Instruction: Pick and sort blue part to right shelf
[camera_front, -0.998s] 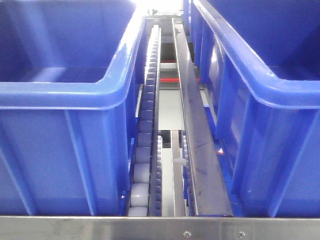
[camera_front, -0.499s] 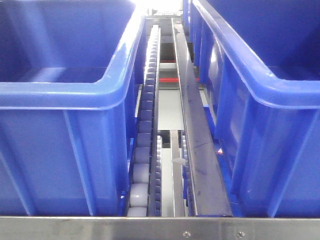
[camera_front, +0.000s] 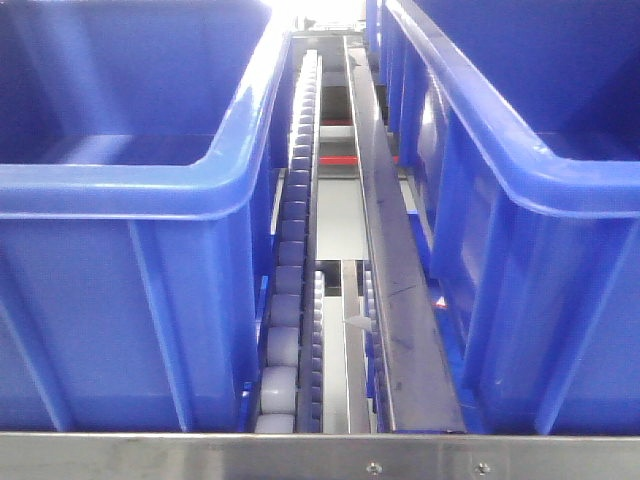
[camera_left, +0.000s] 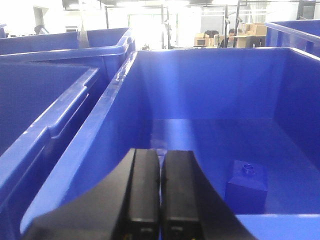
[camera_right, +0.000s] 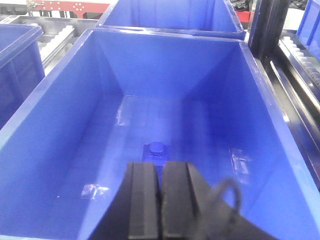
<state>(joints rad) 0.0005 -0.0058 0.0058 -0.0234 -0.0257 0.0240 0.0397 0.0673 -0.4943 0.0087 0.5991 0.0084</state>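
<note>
In the left wrist view a blue part (camera_left: 245, 181), a small block with a round stud on top, rests on the floor of a deep blue bin (camera_left: 125, 75). My left gripper (camera_left: 160, 152) hangs shut and empty above the bin's near wall, left of that block. In the right wrist view a second blue part (camera_right: 156, 149) with a round knob lies mid-floor in another blue bin (camera_right: 260, 85). My right gripper (camera_right: 160, 164) is shut and empty, high above it and just nearer. Neither gripper shows in the front view. I cannot single out the right shelf.
The front view shows two large blue bins, the left bin (camera_front: 130, 185) and the right bin (camera_front: 520, 160), with a roller track (camera_front: 295, 200) and a metal rail (camera_front: 385, 250) between them. A steel edge (camera_front: 320, 455) runs along the bottom. More bins (camera_left: 45, 110) stand beside the left arm.
</note>
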